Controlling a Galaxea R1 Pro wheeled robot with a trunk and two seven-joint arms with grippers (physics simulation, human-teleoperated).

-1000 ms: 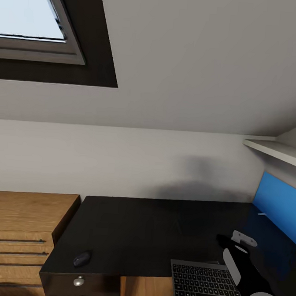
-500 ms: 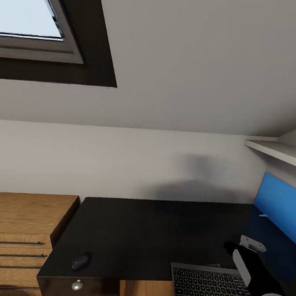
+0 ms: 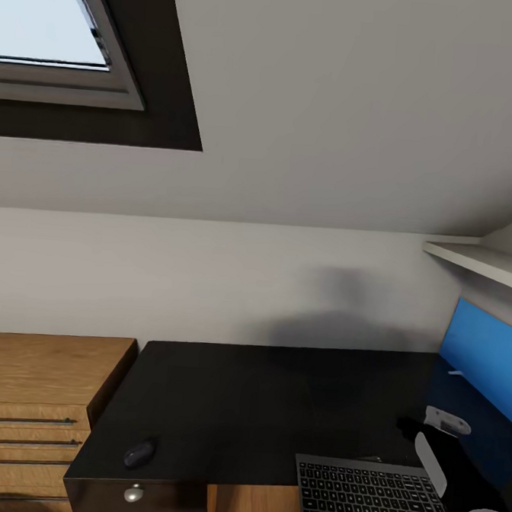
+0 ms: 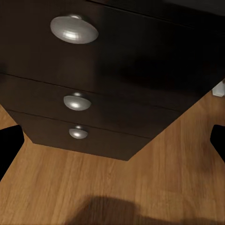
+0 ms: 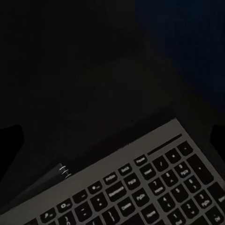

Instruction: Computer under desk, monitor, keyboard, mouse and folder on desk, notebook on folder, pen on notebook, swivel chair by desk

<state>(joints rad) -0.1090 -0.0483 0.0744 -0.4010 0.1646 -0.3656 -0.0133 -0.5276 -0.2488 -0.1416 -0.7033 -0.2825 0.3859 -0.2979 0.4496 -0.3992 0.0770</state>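
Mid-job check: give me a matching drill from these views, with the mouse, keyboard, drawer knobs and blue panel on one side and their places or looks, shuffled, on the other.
Things:
1. mouse
2. keyboard
3. drawer knobs
4. blue panel

Places or looks:
A. round and silver, on the black drawer fronts
B. at the desk's right end, by the wall
C. near the desk's front left corner
D. at the desk's front edge, beside the right arm

Pairs: 1-C, 2-D, 3-A, 4-B

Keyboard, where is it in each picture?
Head view: the keyboard is at the bottom right, on the front edge of the desk.
Right wrist view: the keyboard is close up, with dark desk beyond it.
Left wrist view: drawer knobs and wood floor here instead.
Shared landmark: the black desk.
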